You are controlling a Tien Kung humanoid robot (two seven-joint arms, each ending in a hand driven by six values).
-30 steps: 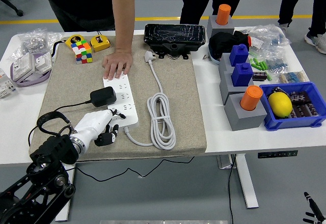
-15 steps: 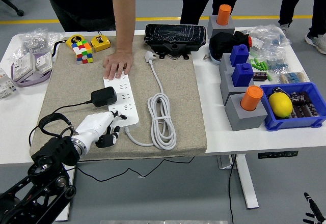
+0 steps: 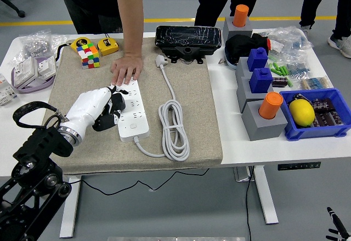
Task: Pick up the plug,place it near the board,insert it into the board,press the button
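At the middle left of the frame the robot's white-shelled left hand [image 3: 101, 108] lies over the spot beside the white plastic power strip [image 3: 131, 109], its dark fingers [image 3: 113, 106] curled but empty, above the black plastic adapter plug [image 3: 108, 116], which is already in the strip. The plug body is almost wholly covered by the hand, so I cannot tell how squarely it sits there. It looks small, rigid and light, best pinched across its flat sides; its thin black cable would drag a little on the beige felt mat [image 3: 66, 87]. The strip itself is stiff and smooth, likely to slide, and a person's hand [image 3: 126, 68] presses flat on its far end, above centre. The strip's button is too small to make out. The right hand shows only as dark fingertips at the bottom right corner.
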